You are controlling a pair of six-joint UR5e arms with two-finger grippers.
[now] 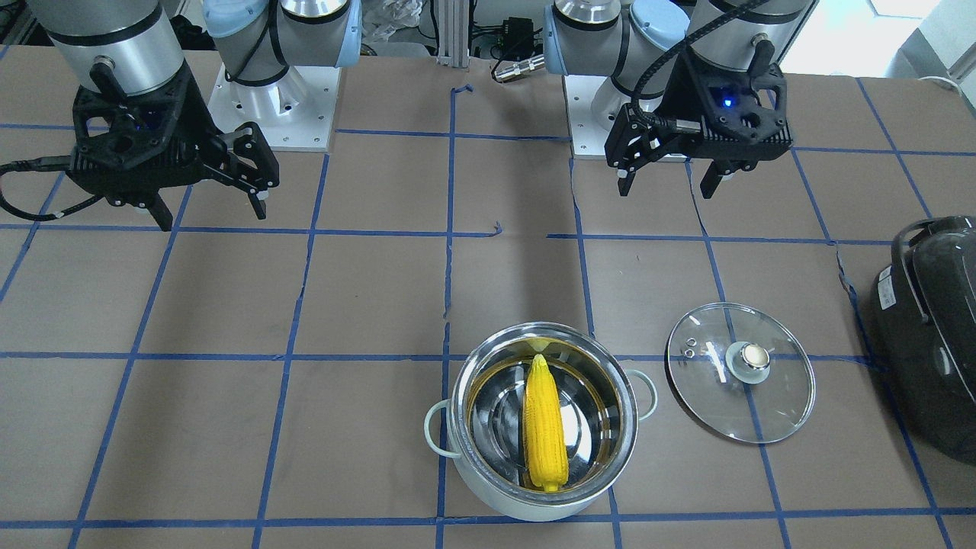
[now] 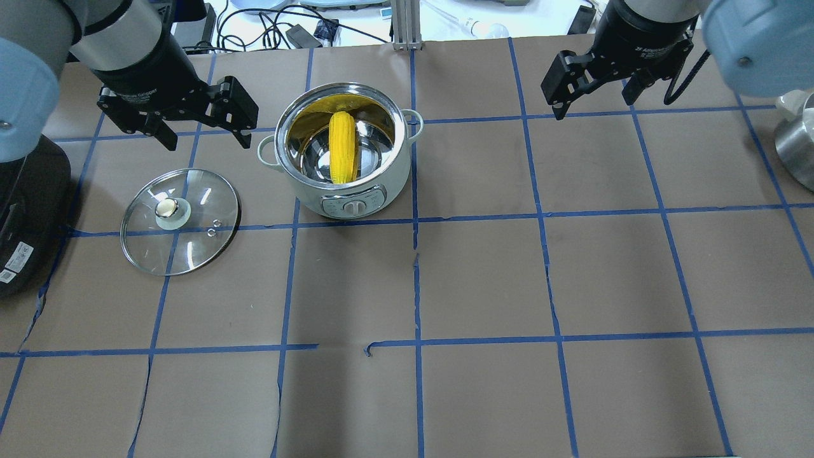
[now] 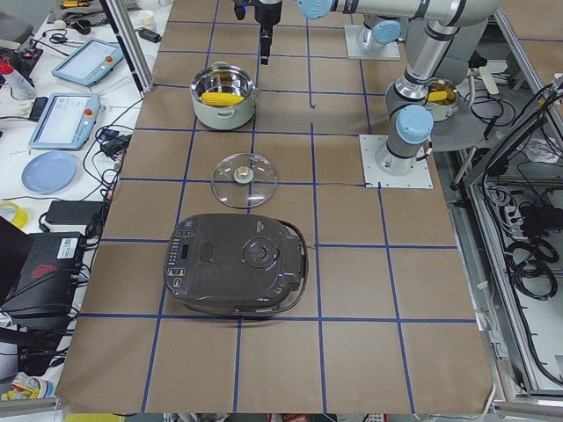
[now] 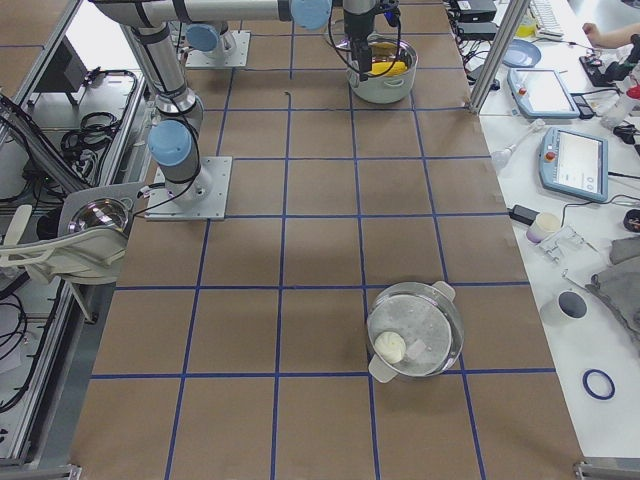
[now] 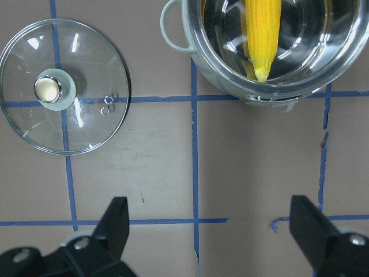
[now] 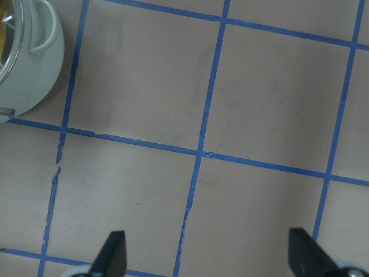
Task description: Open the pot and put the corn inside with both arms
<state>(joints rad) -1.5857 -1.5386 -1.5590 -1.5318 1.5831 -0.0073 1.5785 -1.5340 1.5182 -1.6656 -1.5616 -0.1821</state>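
Note:
The pot (image 1: 550, 505) stands uncovered on the table, with the yellow corn (image 1: 545, 427) lying inside it, its tip against the wall. The overhead view shows the pot (image 2: 399, 170) and the corn (image 2: 342, 156) too. The glass lid (image 1: 705, 396) lies flat on the table beside the pot, also in the overhead view (image 2: 191, 248). My left gripper (image 2: 208, 141) is open and empty, raised between lid and pot; its wrist view shows the lid (image 5: 64, 115) and the corn (image 5: 262, 34). My right gripper (image 2: 594, 107) is open and empty, raised well to the pot's right.
A large dark grey rice cooker (image 2: 25, 210) sits at the table's left end, beyond the lid. A second, lidded pot (image 4: 415, 330) stands near the table's right end. Brown paper with blue tape lines covers the table (image 2: 483, 280).

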